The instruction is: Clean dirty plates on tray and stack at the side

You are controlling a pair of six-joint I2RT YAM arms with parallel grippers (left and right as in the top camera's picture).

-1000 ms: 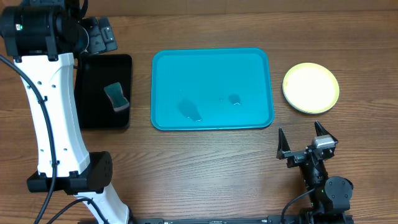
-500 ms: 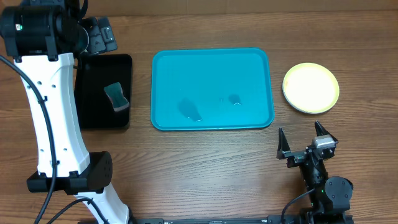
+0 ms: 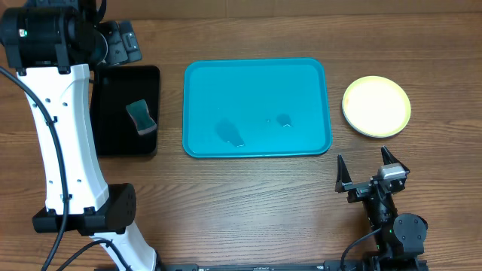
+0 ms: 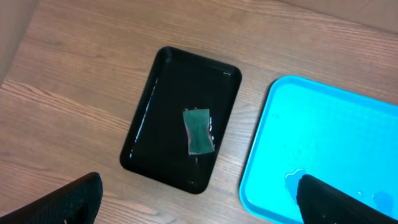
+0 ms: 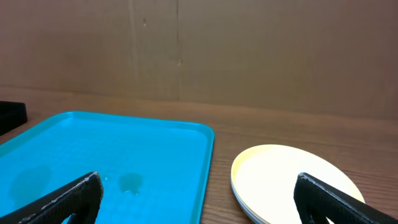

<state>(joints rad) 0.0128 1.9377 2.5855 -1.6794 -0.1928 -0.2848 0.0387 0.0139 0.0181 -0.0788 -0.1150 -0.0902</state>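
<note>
Nothing has moved since the earlier frames; the left arm is just starting to move, the right arm is stationary. The right claw (image 3: 364, 169) is wide open and holds nothing. The left claw (image 4: 199, 196) is also spread wide and empty, above the black tray (image 3: 120, 139) with the sponge (image 3: 141, 118). The blue tray (image 3: 256, 83) carries no plates, only wet patches. The plates (image 3: 376, 106) are stacked on the bench beside the tray's right edge, white face on top, yellow-green rim below; the count cannot be read. The stack lies directly ahead of the right claw, which is far nearer than the left. Judgement: the task appears still under way.
</note>
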